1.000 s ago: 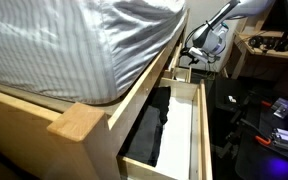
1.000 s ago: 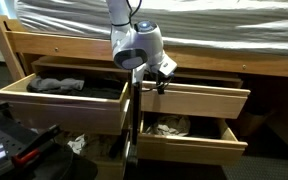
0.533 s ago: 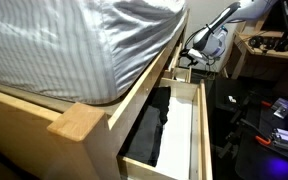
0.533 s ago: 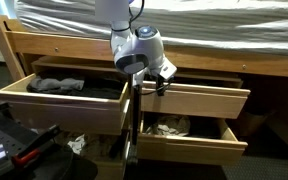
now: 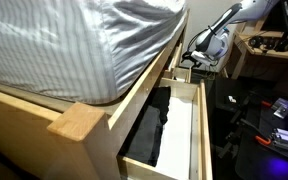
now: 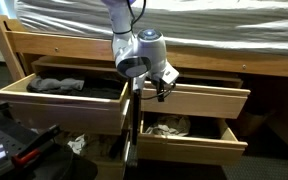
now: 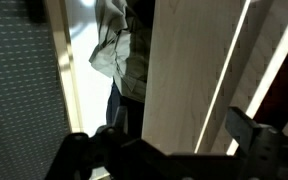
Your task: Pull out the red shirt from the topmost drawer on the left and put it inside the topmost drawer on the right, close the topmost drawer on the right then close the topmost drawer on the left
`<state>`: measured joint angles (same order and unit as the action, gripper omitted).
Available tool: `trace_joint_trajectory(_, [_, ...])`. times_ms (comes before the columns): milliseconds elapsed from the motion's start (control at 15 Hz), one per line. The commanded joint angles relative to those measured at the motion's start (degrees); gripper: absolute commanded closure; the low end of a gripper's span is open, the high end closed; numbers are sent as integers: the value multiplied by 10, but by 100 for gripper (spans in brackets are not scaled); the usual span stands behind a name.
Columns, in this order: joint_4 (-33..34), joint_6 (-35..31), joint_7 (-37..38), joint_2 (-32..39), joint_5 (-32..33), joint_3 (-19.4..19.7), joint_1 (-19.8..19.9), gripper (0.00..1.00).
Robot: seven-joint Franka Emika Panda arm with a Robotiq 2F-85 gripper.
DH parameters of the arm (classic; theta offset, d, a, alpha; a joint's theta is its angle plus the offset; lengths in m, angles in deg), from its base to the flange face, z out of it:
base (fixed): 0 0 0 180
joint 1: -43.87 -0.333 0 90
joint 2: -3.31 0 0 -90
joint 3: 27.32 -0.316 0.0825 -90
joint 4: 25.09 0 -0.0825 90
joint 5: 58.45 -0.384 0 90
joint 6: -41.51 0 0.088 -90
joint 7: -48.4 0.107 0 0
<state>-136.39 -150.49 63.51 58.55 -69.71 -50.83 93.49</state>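
Observation:
The topmost left drawer [image 6: 54, 108] stands pulled out and holds dark grey clothes [image 6: 66, 85]; it also shows in an exterior view [image 5: 197, 130] with dark cloth [image 5: 149, 125] inside. No red shirt shows in any view. The topmost right drawer [image 6: 199, 98] is partly pulled out. My gripper [image 6: 162, 88] hangs at the left end of that drawer, also seen in an exterior view [image 5: 199, 55]. In the wrist view my gripper [image 7: 179, 128] is open with its fingers wide apart, nothing between them, and a pale wooden panel [image 7: 184, 60] beyond them.
The lower right drawer [image 6: 189, 150] is open with pale crumpled clothing [image 6: 164, 127], which also shows in the wrist view [image 7: 114, 50]. A striped mattress [image 5: 84, 40] lies on the bed frame. A black case [image 6: 14, 145] sits in front at the left. A cluttered desk [image 5: 264, 50] stands behind the arm.
My gripper has moved slightly down at the top right drawer's front. The drawers and clothes have not moved.

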Motion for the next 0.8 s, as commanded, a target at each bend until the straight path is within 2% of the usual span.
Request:
trace_joint_trajectory(0, [0,0,4,0,2,2,-3,0])
trace_joint_trajectory(133, [10,-1,-2,10,11,-7,-1,0])
trace_joint_trajectory(333, [95,55,-3,71,11,2,-41,0])
trace_joint_trajectory(467, [143,78,-16,112,11,-16,-41,0])
trace_joint_trajectory(733, [217,22,-43,190,23,-59,-18,0])
